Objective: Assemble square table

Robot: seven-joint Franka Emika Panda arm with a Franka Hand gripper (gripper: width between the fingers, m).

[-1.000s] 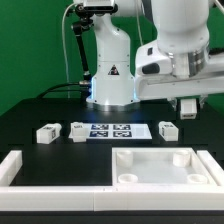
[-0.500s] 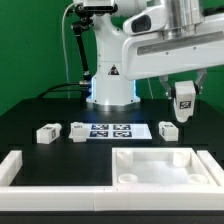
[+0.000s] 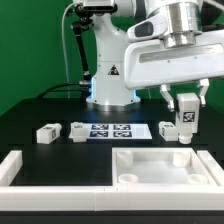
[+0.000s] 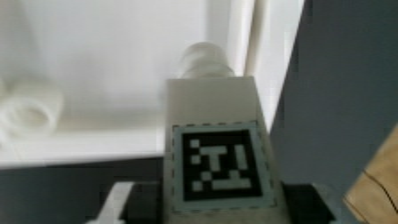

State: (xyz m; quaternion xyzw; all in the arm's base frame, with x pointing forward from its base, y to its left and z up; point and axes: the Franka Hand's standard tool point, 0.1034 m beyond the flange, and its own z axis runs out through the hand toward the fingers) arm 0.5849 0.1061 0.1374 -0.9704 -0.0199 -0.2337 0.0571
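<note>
The two-finger gripper (image 3: 186, 130) grips a small white plastic block leg (image 3: 187, 116) bearing a black-and-white tag. In the exterior view it holds the leg upright above the table, at about 1 o'clock from the centre of the white plastic square tabletop with raised rim and corner sockets (image 3: 150, 172). A second such leg (image 3: 168, 129) lies just beside it at 12 o'clock from the tabletop's centre. In the wrist view the held leg (image 4: 217, 120) turns its tag toward the camera, with the pale tabletop (image 4: 89, 60) beyond it.
</note>
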